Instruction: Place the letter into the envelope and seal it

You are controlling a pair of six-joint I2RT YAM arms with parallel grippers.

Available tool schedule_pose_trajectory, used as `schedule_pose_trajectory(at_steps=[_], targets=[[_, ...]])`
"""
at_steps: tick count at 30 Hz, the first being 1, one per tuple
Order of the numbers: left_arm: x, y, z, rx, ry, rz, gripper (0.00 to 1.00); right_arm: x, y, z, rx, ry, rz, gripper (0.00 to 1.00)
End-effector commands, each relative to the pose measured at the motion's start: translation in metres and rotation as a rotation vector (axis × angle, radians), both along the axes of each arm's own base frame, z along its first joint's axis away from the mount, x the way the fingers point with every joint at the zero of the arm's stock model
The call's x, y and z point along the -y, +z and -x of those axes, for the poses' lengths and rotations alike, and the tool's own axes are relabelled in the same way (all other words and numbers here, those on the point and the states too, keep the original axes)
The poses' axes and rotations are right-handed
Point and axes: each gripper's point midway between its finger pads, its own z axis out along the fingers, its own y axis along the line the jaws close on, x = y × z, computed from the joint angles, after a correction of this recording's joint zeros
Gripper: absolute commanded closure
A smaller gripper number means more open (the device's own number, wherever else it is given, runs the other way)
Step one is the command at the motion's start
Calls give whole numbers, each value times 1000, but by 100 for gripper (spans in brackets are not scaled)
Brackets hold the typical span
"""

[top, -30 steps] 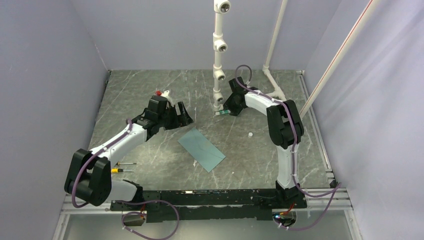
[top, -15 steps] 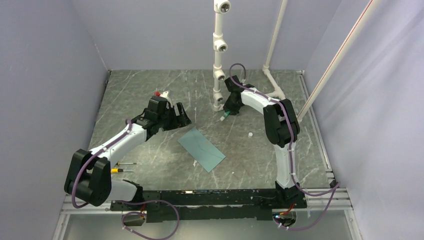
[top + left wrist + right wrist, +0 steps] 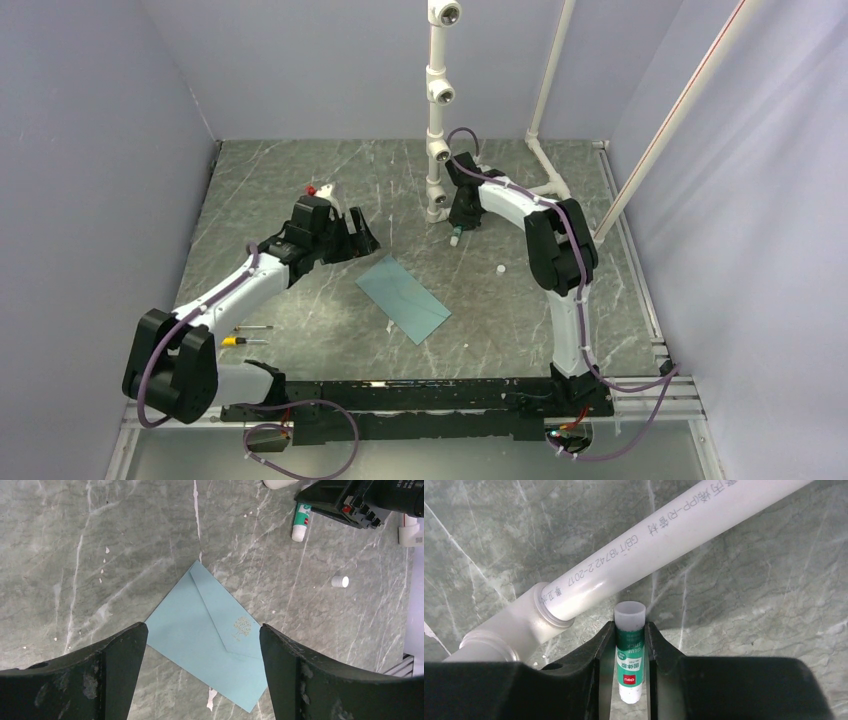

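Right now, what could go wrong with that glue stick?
1. The green-and-white glue stick in the right gripper is close to the white plastic pipe. It might bump the pipe and slip.
2. The flap of the teal paper envelope lies shut and no letter shows, so gluing now could seal it empty.

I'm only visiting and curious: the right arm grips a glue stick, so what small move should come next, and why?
Probably swing the right gripper with its glue stick toward the envelope. The stick is uncapped, its cap lying on the table, while the envelope lies apart, flap side up, below the open left gripper.
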Motion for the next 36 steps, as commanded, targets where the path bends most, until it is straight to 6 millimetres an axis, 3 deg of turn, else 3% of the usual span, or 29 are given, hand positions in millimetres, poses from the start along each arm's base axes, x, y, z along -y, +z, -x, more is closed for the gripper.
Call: schedule_pose_trajectory(at_steps=[1, 6, 11, 14, 22, 24, 26, 30, 36], targets=[[-6, 11, -4, 43, 19, -13, 13, 28, -56, 51, -244, 63, 164, 77], [-14, 15, -6, 56, 42, -54, 13, 31, -46, 54, -213, 66, 174, 87], [-16, 25, -6, 94, 37, -55, 10, 23, 16, 37, -16, 73, 92, 92], [-10, 36, -6, 129, 2, -30, 8, 19, 44, 44, 62, 98, 21, 92], [46, 85, 14, 232, -304, 214, 10, 0, 125, 85, 299, 208, -252, 92], [66, 108, 24, 273, -418, 331, 11, -10, 155, 94, 405, 260, -348, 92], [83, 130, 34, 303, -523, 447, 12, -22, 198, 105, 547, 321, -474, 91], [108, 166, 48, 352, -687, 596, 20, -41, 252, 122, 691, 420, -646, 89], [139, 188, 56, 380, -799, 638, 21, -64, 299, 136, 758, 512, -804, 89]])
